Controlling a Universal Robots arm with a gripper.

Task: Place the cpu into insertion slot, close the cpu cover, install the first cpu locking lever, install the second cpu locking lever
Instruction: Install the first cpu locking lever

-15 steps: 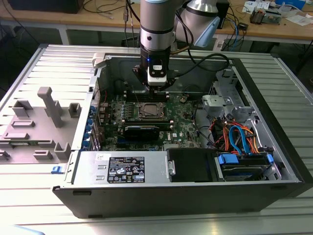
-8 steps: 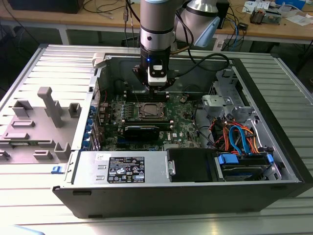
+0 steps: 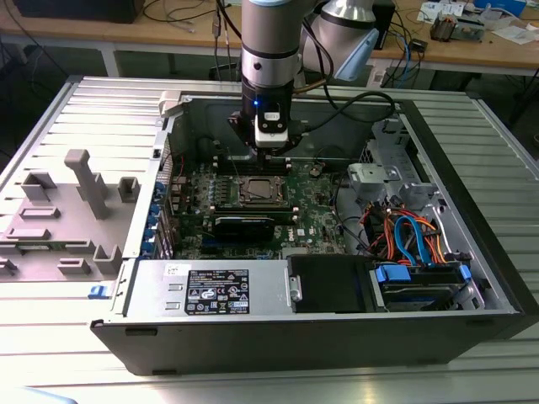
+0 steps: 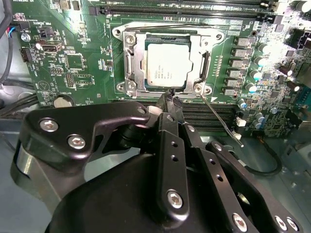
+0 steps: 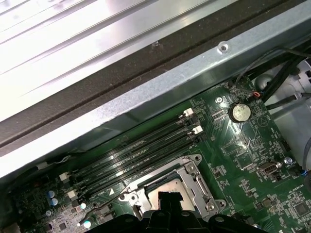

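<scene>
The cpu (image 4: 169, 65), a dull silver square, lies in the insertion slot (image 4: 127, 86) on the green board. The cpu cover (image 4: 132, 63) lies flat over it, its window framing the chip. One thin wire locking lever (image 4: 221, 121) sticks out slantwise from a socket corner; another wire lever (image 4: 165, 24) runs along the opposite side. My gripper (image 4: 171, 100) is shut with nothing between its black fingers, its tips just beside the socket edge near the slanting lever's root. In the exterior view the gripper (image 3: 271, 153) hangs just above the slot (image 3: 255, 190). The first wrist view shows the fingertips (image 5: 167, 197) over the cover (image 5: 192, 177).
Long black memory slots (image 5: 136, 155) flank the socket, next to the case's metal wall (image 5: 160, 92). A black card (image 3: 244, 225), a power supply (image 3: 210, 290) and bundled orange and blue cables (image 3: 413, 236) fill the case. A grey fixture (image 3: 80, 198) stands outside, on the exterior view's left.
</scene>
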